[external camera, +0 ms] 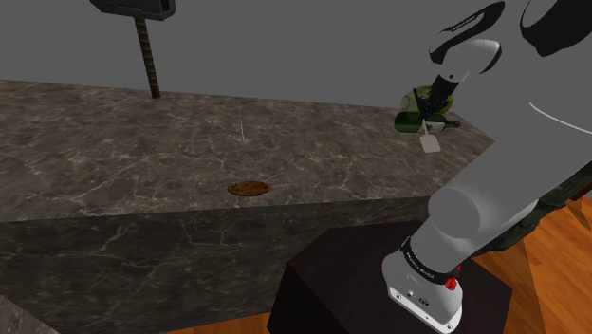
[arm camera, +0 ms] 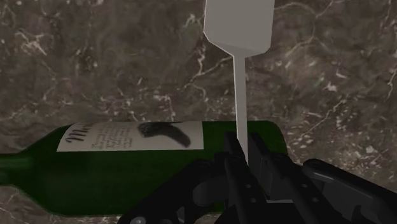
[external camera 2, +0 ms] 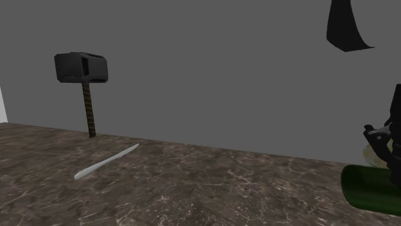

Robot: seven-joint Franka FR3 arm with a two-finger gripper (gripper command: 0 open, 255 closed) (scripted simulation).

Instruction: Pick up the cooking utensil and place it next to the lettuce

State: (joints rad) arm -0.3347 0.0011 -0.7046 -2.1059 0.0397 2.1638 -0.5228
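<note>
My gripper (arm camera: pixel 242 149) is shut on the thin handle of a pale grey spatula (arm camera: pixel 238 25), whose flat blade points away from the fingers toward the marble counter. In the shoulder view the spatula (external camera: pixel 430 143) hangs blade-down from the gripper (external camera: pixel 437 116) near the counter's far right corner. Just behind the hand there lies the green lettuce (external camera: pixel 418 95), seen as a pale lump (external camera 2: pixel 369 154) beside the black hand in the second exterior view.
A dark green labelled wine bottle (arm camera: pixel 127 165) lies on its side under the gripper, beside the lettuce (external camera: pixel 414 121). A big black hammer (external camera 2: pixel 81 68) stands upright at the back. A pale knife (external camera 2: pixel 106 162) and a brown disc (external camera: pixel 249 188) lie on the counter (external camera: pixel 114 152).
</note>
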